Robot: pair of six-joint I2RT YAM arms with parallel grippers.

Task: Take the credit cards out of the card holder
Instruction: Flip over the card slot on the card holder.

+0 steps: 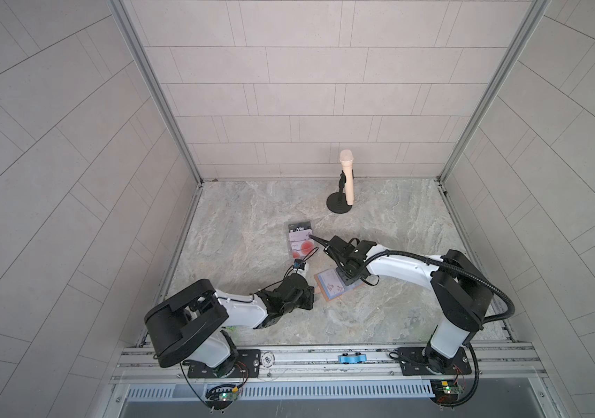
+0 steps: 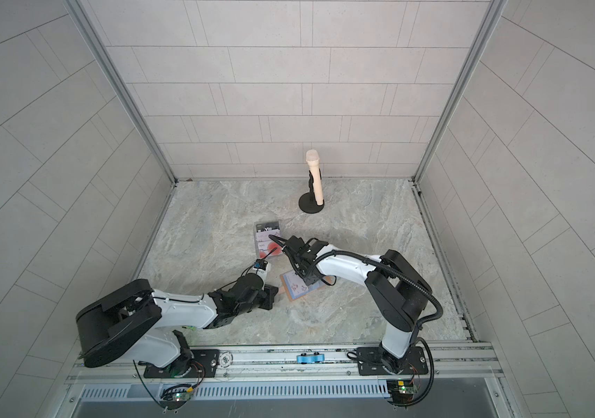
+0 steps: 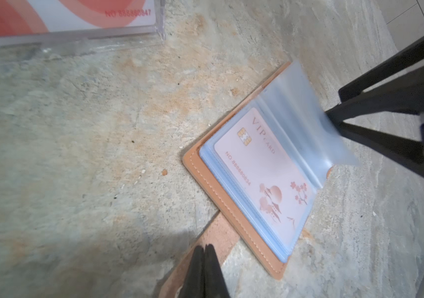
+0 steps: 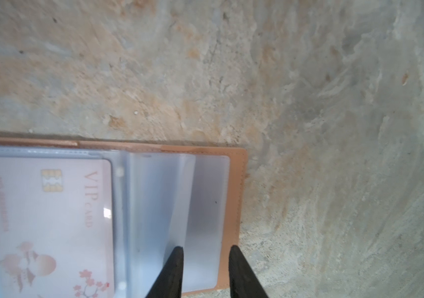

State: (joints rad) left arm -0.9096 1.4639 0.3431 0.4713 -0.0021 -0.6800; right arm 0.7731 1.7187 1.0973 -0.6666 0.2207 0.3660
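the tan card holder (image 1: 330, 287) lies open on the marble table (image 1: 379, 224) near the front, a pink vip card (image 3: 262, 175) tucked inside. the right gripper (image 4: 207, 255), spread, straddles a lifted clear sleeve (image 3: 303, 116); the left gripper (image 3: 204, 258), pressed together, sits over the snap tab (image 3: 223, 232).

The pale pink card (image 3: 262, 175) in the card holder (image 3: 238, 214) reads "VIP CARD" beside its chip, and "NO 8888…" along one edge, the last digits blurred. The white card with red circles (image 3: 76, 15), in the clear box (image 3: 128, 36), reads "NO 888880847". In both top views the dark grey card (image 1: 299, 229) shows white "Vip". A round chip (image 1: 268, 359) on the front rail seems to read "500".
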